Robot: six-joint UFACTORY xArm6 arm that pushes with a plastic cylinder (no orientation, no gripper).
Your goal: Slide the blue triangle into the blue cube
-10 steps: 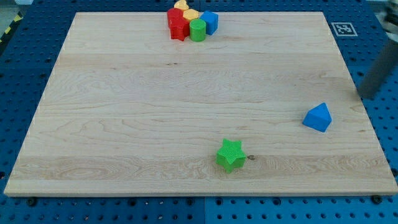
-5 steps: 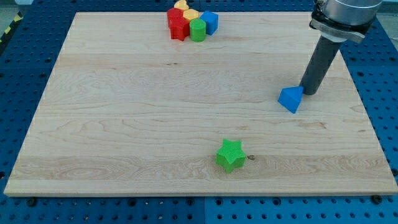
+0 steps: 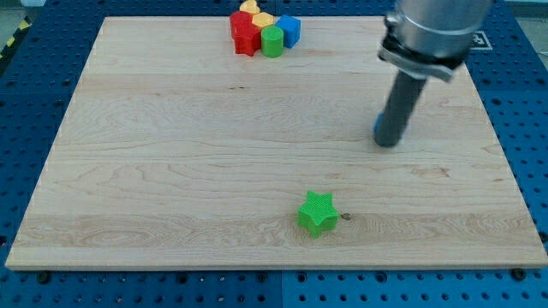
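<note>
My tip (image 3: 388, 143) sits at the view's right, the triangle (image 3: 376, 127) mostly hidden behind it; the star (image 3: 318, 213) lies below-left.

The board (image 3: 171, 171) filling most of the frame looks like pale wood with fine grain lines running left to right, smooth and matt. Around it, the blue base (image 3: 531, 188) looks like painted metal or plastic, dotted with regular rows of small holes. The green star (image 3: 318, 213) at lower centre has a ribbed, layered surface, like matt printed plastic. The red block (image 3: 244, 34), green block (image 3: 272, 40), yellow block (image 3: 254, 12) and blue cube (image 3: 290, 30) at the top centre show the same dull plastic look. At upper right, the rod (image 3: 396, 111) is dark, smooth and matt, under a silvery metallic collar (image 3: 428, 34) with a soft sheen.
</note>
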